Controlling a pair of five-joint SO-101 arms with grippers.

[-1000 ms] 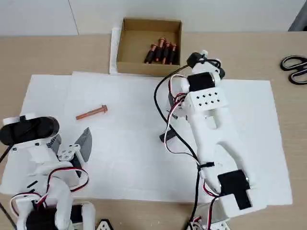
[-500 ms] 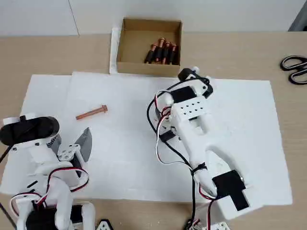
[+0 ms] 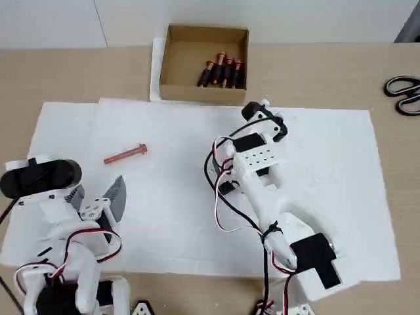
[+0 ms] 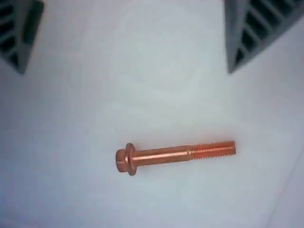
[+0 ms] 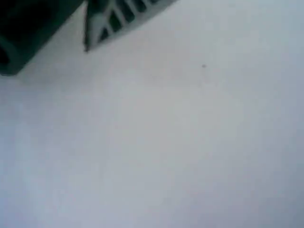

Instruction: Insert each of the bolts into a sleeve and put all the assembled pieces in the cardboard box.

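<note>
Copper bolt [image 3: 125, 154]: lying flat and bare on the white sheet [image 3: 170, 216], around 9 o'clock on the table [image 3: 79, 72] in the high view. Head end points to roughly 3 o'clock, and nothing is touching it.
Left claw [image 4: 126, 71]: mine, spread wide and holding nothing. It hangs over the sheet down at 7 o'clock. The bolt sits near it, about 12 o'clock from it, apart from both fingers.
Right claw [image 5: 114, 16]: also mine, aimed down at plain white sheet near the middle of the table. Honestly can't tell if it's clenched or released.
Dark round thing [image 5: 23, 38]: right beside the right claw in its wrist view, can't tell what it is.
Right arm [image 3: 262, 170]: comes up from 5 o'clock toward the centre, with wires looping off its 9 o'clock side.
Box [image 3: 172, 65]: cardboard, up at 12 o'clock, right at the sheet's far edge.
Pieces [image 3: 222, 71]: a bunch of bolts in black sleeves, side by side in the box's 3 o'clock half.
Scissors [image 3: 401, 92]: on bare table at 2 o'clock, well apart from everything else.
</note>
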